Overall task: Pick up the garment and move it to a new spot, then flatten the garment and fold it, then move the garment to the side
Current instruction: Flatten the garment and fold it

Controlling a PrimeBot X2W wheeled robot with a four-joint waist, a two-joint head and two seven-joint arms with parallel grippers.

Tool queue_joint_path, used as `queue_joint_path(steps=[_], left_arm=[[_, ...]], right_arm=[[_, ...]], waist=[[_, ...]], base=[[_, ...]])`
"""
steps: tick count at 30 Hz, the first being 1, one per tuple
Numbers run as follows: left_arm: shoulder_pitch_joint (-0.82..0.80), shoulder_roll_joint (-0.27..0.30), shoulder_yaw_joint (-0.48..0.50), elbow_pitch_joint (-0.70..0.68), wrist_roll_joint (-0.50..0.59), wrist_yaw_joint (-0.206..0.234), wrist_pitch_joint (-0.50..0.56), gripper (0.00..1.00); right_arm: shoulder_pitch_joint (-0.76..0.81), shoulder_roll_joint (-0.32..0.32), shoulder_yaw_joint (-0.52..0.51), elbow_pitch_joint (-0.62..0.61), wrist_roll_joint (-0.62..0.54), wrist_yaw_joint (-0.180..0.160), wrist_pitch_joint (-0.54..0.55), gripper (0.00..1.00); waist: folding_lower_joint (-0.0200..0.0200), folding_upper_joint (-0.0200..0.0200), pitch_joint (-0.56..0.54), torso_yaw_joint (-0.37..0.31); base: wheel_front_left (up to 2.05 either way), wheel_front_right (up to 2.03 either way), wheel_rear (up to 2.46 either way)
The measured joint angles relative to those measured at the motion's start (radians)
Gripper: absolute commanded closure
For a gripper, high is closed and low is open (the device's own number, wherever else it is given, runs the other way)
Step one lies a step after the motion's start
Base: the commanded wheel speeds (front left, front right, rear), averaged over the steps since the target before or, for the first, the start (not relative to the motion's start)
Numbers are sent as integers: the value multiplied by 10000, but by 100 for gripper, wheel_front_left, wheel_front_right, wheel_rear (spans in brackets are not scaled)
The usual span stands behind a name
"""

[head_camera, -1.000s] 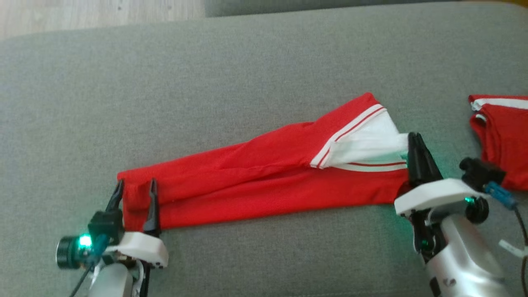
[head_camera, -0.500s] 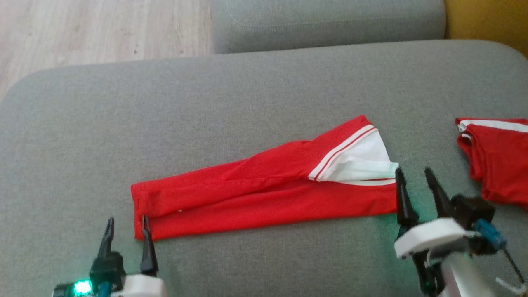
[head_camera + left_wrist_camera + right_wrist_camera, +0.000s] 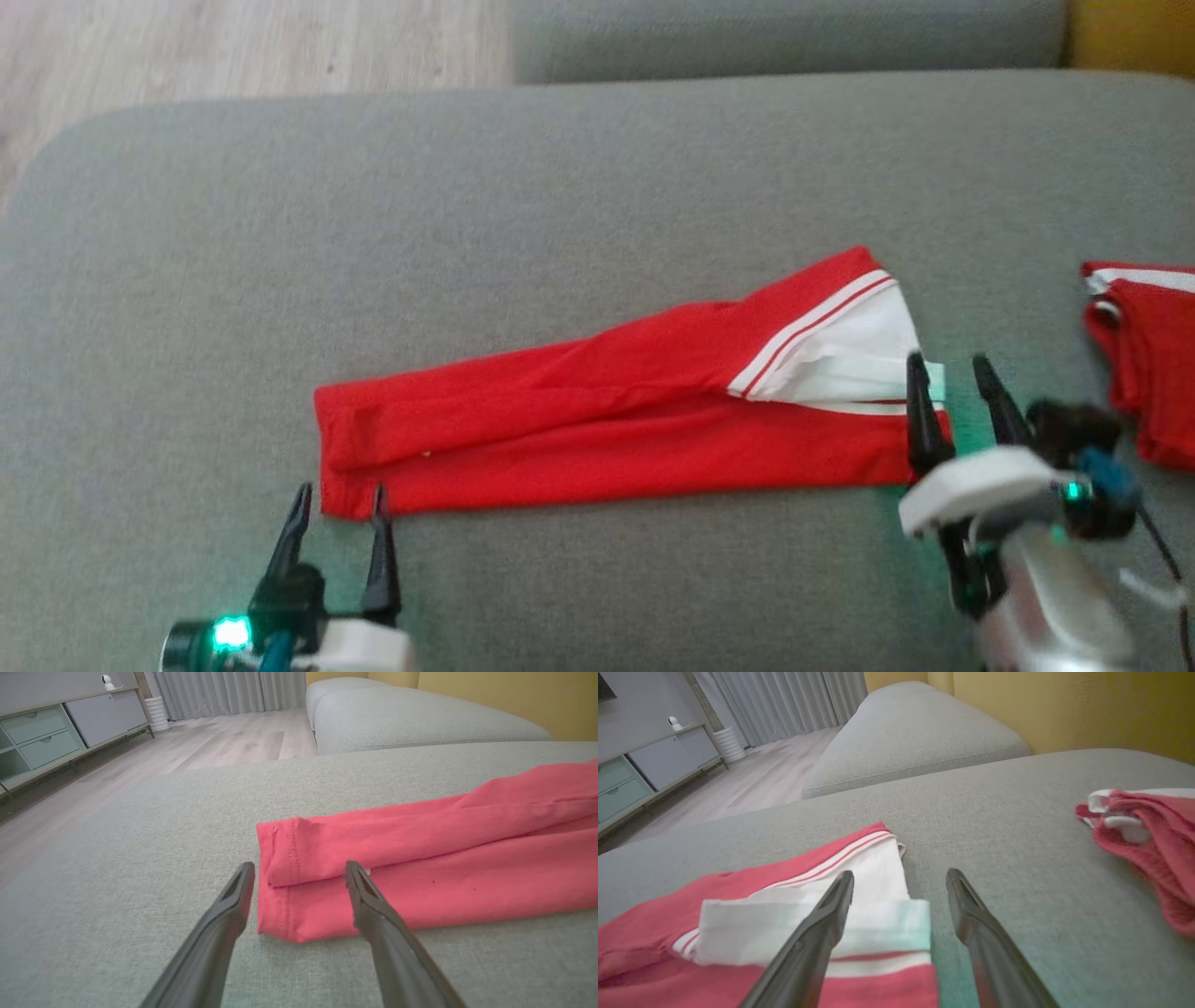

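The garment (image 3: 607, 420) lies folded into a long red strip across the grey sofa cushion (image 3: 467, 215), its white striped sleeve (image 3: 840, 359) on top at the right end. My left gripper (image 3: 338, 504) stands open just short of the strip's left hem, nothing between its fingers; in the left wrist view the hem (image 3: 289, 891) lies between the open fingertips (image 3: 299, 870), slightly beyond them. My right gripper (image 3: 952, 373) stands open at the sleeve end, one finger over the cloth's edge. In the right wrist view the white sleeve (image 3: 878, 891) lies under the left finger.
A second red and white garment (image 3: 1148, 355) lies bunched at the cushion's right, also seen as a red heap (image 3: 1148, 835) in the right wrist view. Another grey cushion (image 3: 784, 37) lies behind. Wooden floor (image 3: 233, 47) lies beyond the cushion's left corner. A yellow sofa backrest stands at the right.
My left gripper, already open, has drawn back toward me. The right one went from shut on the sleeve end to open. The camera has also shifted.
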Motion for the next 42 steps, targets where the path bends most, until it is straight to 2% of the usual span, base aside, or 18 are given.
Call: queue_joint_path(steps=[4, 8, 12, 13, 14, 17, 19, 24, 27, 30, 33, 36, 42], left_arm=[[-515, -23, -151, 54, -77, -2, -2, 0], [-579, -27, -159, 203, -134, 0, 0, 0], [-579, -27, -157, 232, -242, 4, -2, 0], [-579, -29, -159, 251, -253, 6, 0, 0], [-580, -29, -161, 257, -253, 10, 0, 0], [-579, -31, -150, 297, -255, 12, 0, 0], [-578, -31, -150, 301, -268, 13, 0, 0], [-576, -31, -153, 268, -324, 10, -2, 0], [-577, -35, -178, 253, -324, -4, -2, 0], [-587, -35, -284, 257, -326, -75, 0, 0], [-585, -36, -508, 313, -328, -77, 0, 0], [-584, -35, -740, 389, -355, -92, 0, 0], [-577, -36, -1505, 698, -240, -251, -2, 0]], right_arm=[[-1192, -2, -186, 1503, -270, 0, 0, 0], [-1615, -6, -443, 2899, -305, 0, -15, 0], [-1736, -151, 0, 3298, 293, 0, -219, 0], [-1803, -251, 399, 3361, 640, 0, -222, 23], [-1825, -339, 842, 3363, 1035, -2, -222, 100], [-1797, -387, 1946, 3294, 2150, -2, -224, 100], [-1797, -291, 2215, 3275, 2458, -2, -222, 100], [-1729, -257, 1091, 2769, 2199, 0, -67, 100], [-1448, -468, 134, 2077, 1762, 0, -42, 100], [-1168, -537, -119, 1145, 1492, 0, -42, 100], [-1006, -374, 683, 115, 1597, 0, -42, 100], [-966, -201, 1944, -616, 2186, 0, -42, 100], [-964, -188, 4619, -1043, 3824, 0, -42, 100]], waist=[[0, 0, 367, 312], [0, 0, 629, 633], [-2, 0, 717, 809], [-1, 0, 729, 844], [-1, 0, 732, 862], [-2, 0, 700, 803], [-2, 0, 678, 695], [-1, 0, 619, 303], [-1, 0, 550, 59], [-1, 0, 447, -133], [-3, 0, 316, -201], [-2, 0, 226, -92], [-2, 0, 74, 697]], base=[[0, 0, 0], [0, 0, 0], [0, 0, 0], [0, 0, 0], [0, 0, 0], [0, 0, 0], [0, 0, 0], [0, 0, 0], [0, 0, 0], [0, 0, 0], [0, 0, 0], [0, 0, 0], [0, 0, 0]])
